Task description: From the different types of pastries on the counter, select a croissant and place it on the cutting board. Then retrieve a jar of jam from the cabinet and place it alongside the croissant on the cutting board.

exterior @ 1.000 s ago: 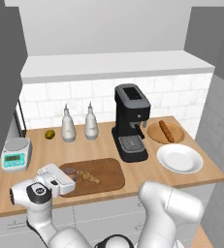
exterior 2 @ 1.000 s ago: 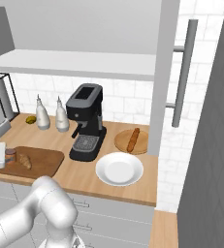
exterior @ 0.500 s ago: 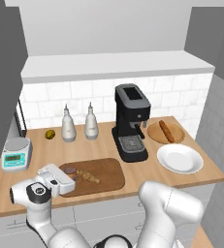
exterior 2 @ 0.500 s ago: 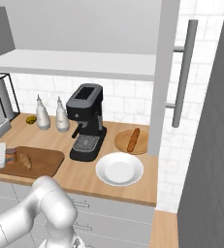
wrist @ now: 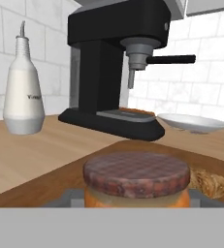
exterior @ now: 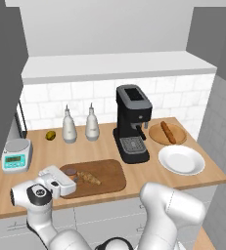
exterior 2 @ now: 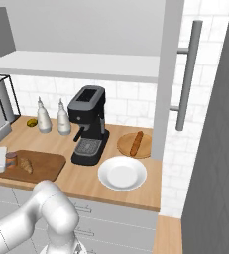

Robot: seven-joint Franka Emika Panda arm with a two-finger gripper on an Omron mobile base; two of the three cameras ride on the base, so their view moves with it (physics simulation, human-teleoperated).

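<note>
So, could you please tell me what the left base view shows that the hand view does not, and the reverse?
Left base view alone: the digital scale, a small yellow-green fruit, and the stick pastry on its wooden plate.

Hand view alone: a close look at the jam jar's brown lid, with a finger either side.

Both: the cutting board, croissant, coffee machine, white plate and a white bottle.

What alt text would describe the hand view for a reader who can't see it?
A jam jar with a brown lid sits close up on the cutting board, a croissant beside it. Behind stand a black coffee machine, white bottle and white plate.
</note>
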